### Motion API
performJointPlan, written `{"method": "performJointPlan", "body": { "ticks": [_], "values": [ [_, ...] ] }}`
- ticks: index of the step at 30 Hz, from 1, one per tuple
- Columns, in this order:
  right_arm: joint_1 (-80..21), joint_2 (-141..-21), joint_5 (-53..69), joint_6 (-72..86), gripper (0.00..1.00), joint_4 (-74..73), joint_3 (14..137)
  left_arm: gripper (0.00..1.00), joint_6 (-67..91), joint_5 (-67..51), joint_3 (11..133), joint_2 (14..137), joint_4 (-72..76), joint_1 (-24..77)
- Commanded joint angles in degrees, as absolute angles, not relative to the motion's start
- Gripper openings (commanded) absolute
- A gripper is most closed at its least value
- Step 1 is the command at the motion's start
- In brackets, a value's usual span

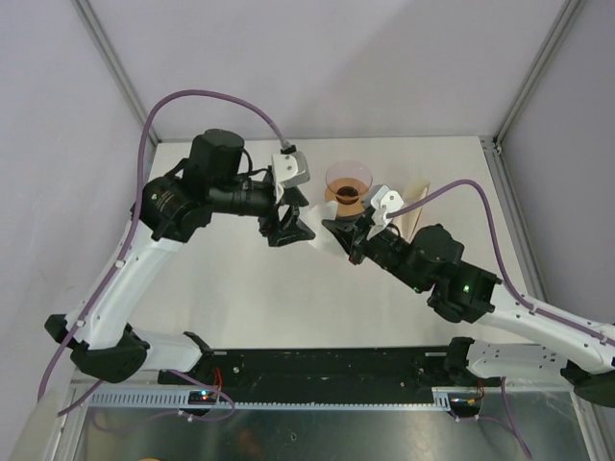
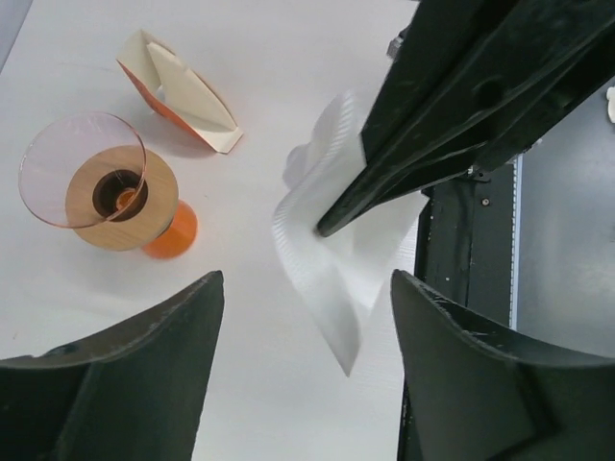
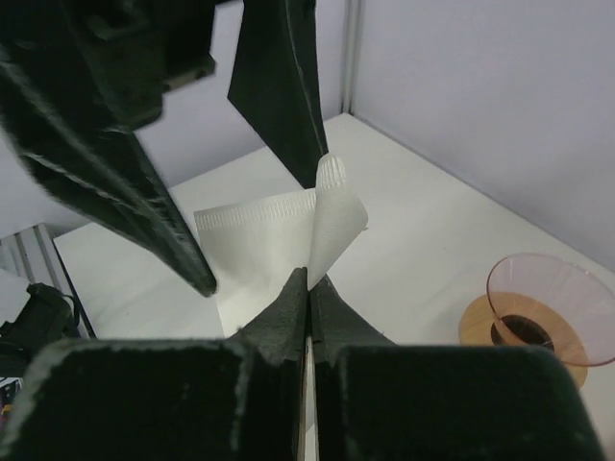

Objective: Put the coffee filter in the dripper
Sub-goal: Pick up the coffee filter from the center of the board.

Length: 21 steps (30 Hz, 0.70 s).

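Right pincer (image 3: pixel 307 284) is clamping fully shut on the filter (image 3: pixel 274 240), pinching a bit of the paper so the white sheet is standing up off the bench (image 1: pixel 240 298), roughly mid-bench between the two arms. Left pincer (image 2: pixel 307 288) is sitting wide open with a finger on either side of the paper. It's gripping nothing as far as I'm seeing, though one finger is looking very close to the curled flap and I can't tell if it's touching. So I'm reading this as the prep bit before the drop: one arm is doing all the holding, and the filter isn't in the dripper (image 1: pixel 348 180) yet. That one is sitting empty just beyond the pincers, perched on a wooden ring (image 2: pixel 159 206) over an orange beaker (image 2: pixel 173 235). The filter is standing up folded right now, held off the bench by the right pincer. I'm guessing the next move is needing two things: the left arm backing clear so it isn't snagging the paper, and the right arm swinging over the rim and going in point-first. Thin paper plus a tippy-looking stack, so I'd be going gently, since a nudge on that rim is probably toppling the lot.
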State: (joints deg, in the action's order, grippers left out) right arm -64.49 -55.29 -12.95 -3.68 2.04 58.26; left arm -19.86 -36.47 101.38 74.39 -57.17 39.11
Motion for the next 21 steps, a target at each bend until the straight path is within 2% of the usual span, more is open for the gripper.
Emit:
{"method": "performJointPlan", "body": {
  "ticks": [1, 3, 6, 8, 10, 12, 13, 16, 18, 21],
  "values": [
    [-64.38, -53.43, -10.52, -6.42, 0.0, 4.24, 61.13, 0.67, -17.52, -39.24, 101.55, 76.12, -57.02, 39.45],
    [-64.39, -53.13, -10.94, -6.62, 0.0, 3.98, 61.1, 0.53, -17.08, -40.2, 100.91, 76.66, -56.97, 39.53],
    [-64.15, -52.98, -10.07, -7.06, 0.0, 4.07, 61.09, 0.24, -18.23, -41.19, 100.7, 77.27, -56.94, 39.53],
    [-63.74, -53.26, -9.31, -7.24, 0.0, 4.14, 61.08, 0.09, -17.89, -43.56, 101.46, 78.12, -56.95, 39.54],
    [-63.13, -53.55, -8.85, -6.95, 0.0, 4.02, 61.08, 0.02, -17.15, -46.44, 102.45, 79.1, -56.95, 39.62],
    [-62.32, -53.77, -7.9, -6.42, 0.0, 3.6, 61.08, 0.01, -15.58, -47.78, 103.53, 80.16, -56.95, 40.05],
    [-61.83, -53.74, -6.28, -6.02, 0.05, 3.07, 61.08, 0.0, -14.95, -48.01, 103.79, 80.6, -56.73, 40.2],
    [-57.96, -53.06, 1.3, -4.13, 0.49, -0.1, 61.08, 0.0, -14.67, -44.75, 103.8, 80.58, -56.12, 40.24],
    [-53.54, -51.89, 8.32, -2.81, 0.68, -3.19, 61.13, 0.0, -15.18, -42.7, 103.4, 79.89, -56.09, 40.21],
    [-46.32, -50.28, 22.91, -1.45, 0.89, -6.9, 61.09, 0.0, -19.76, -41.54, 101.34, 76.65, -56.11, 40.23]
  ]
}}
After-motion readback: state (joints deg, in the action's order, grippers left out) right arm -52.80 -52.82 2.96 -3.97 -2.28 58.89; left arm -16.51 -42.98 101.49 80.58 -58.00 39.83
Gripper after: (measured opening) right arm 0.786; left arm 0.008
